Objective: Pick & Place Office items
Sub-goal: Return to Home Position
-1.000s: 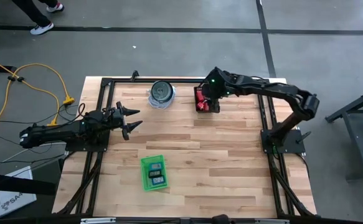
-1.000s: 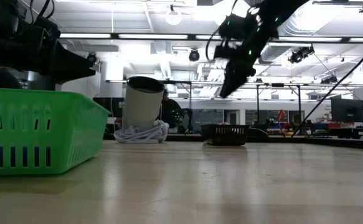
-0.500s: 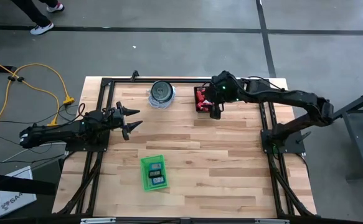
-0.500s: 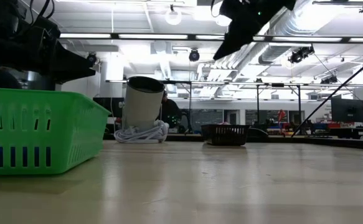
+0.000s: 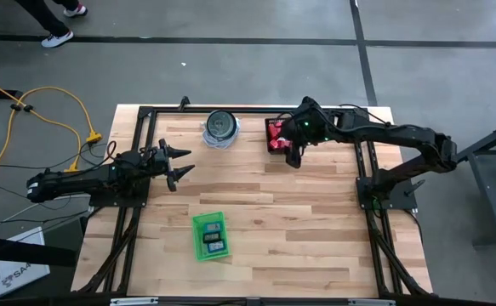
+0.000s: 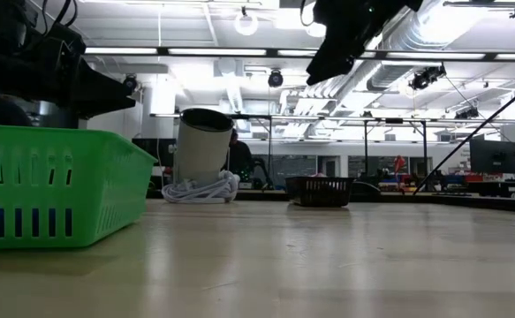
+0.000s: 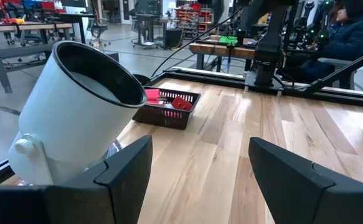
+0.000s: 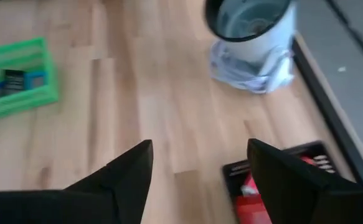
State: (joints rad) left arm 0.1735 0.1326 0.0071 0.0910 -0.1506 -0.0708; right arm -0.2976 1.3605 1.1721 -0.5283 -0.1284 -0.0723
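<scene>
The right arm (image 5: 375, 132) hides part of the black bin (image 7: 162, 117) by the worktop's (image 5: 299, 221) far edge; red office items (image 7: 181, 102) lie inside. The right claw (image 8: 200, 144) hangs above, partly open, empty; the left claw (image 7: 200, 142) waits open, empty.

**Workshop hall: surroundings**

Floor: grey concrete (image 5: 230, 76), crossed by dark lines (image 5: 230, 40); yellow cable (image 5: 92, 133) lying loose beside the wooden table (image 5: 256, 212).
Ceiling: open, with fluorescent strips (image 6: 213, 51) and silver ducts (image 6: 451, 26).
Furniture beyond: workbench (image 7: 19, 26), dark monitor (image 6: 493, 156).
</scene>
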